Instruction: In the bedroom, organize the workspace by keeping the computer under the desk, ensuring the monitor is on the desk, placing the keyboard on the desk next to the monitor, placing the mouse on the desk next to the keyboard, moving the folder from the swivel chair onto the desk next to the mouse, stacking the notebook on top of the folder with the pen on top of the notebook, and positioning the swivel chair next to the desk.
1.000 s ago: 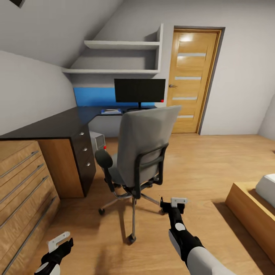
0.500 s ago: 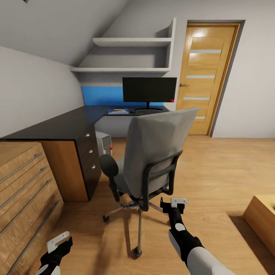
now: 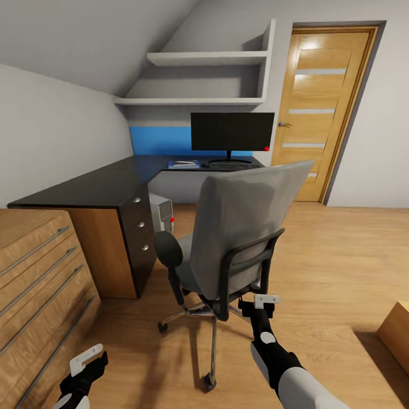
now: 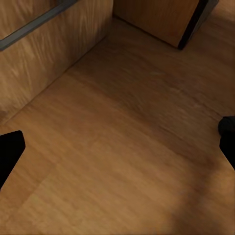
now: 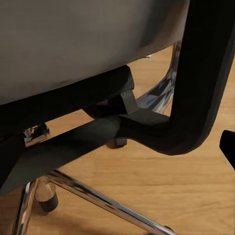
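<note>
The grey swivel chair (image 3: 244, 227) stands in front of me with its back turned, hiding its seat and any folder on it. Beyond it the black desk (image 3: 96, 184) carries the monitor (image 3: 232, 131), with the keyboard (image 3: 230, 165) at its foot. A flat blue thing (image 3: 183, 165) lies to the monitor's left; too small to name. The computer (image 3: 162, 211) stands under the desk. My right gripper (image 3: 257, 304) (image 5: 117, 152) hangs open just behind the chair's backrest frame (image 5: 196, 88). My left gripper (image 3: 88, 359) (image 4: 117, 147) is open over bare floor. Mouse and pen are not discernible.
A light wooden drawer chest (image 3: 34, 267) fills the left side, close to my left arm. A wooden door (image 3: 326, 108) and wall shelves (image 3: 204, 59) stand behind the desk. A wooden bed corner (image 3: 397, 329) juts in at the right, with open floor (image 3: 329, 255) between it and the chair.
The whole view has shifted right and the chair looms larger, so the camera has moved closer and leftward. Both arms hold the same pose.
</note>
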Controlling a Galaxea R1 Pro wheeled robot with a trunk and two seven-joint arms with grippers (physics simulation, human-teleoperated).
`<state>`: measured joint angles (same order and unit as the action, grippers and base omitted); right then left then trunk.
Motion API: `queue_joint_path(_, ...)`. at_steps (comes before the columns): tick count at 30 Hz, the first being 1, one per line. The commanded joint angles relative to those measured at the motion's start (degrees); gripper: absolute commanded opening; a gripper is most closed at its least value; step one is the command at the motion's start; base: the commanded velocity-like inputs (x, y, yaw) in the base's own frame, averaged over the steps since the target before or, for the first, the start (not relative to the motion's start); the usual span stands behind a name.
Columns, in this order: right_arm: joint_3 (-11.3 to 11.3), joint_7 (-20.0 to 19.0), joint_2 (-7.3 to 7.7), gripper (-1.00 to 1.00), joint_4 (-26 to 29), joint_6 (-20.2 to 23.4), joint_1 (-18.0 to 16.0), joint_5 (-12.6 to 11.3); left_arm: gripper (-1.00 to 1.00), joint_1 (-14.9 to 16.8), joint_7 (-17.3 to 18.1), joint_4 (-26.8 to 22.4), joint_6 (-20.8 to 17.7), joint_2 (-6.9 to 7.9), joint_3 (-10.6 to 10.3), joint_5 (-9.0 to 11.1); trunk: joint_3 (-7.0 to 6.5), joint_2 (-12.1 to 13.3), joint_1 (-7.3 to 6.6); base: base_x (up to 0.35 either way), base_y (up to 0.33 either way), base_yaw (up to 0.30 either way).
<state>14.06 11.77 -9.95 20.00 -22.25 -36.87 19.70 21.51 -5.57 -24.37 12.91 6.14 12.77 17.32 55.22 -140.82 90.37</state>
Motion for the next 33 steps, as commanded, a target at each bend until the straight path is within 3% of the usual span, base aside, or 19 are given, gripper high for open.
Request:
queue_joint_path(1, 0.4, 0.2, -0.05, 1.0, -0.1, -0.2, 0.0, 0.6, 1.0, 0.0, -0.1, 0.0, 0.2, 0.01, -0.1, 0.5, 0.06, 0.0, -0.01, 0.01, -0.001, 0.008)
queue_joint_path(27, 0.4, 0.2, -0.05, 1.0, -0.1, -0.2, 0.0, 0.6, 1.0, 0.0, -0.1, 0.0, 0.2, -0.07, -0.2, 0.6, 0.07, 0.0, -0.01, -0.02, 0.012, 0.165)
queue_joint_path(33, 0.4, 0.2, -0.05, 1.0, -0.1, -0.2, 0.0, 0.6, 1.0, 0.0, -0.1, 0.2, 0.3, -0.14, -0.2, 0.6, 0.07, 0.0, -0.01, -0.058, 0.036, 0.039)
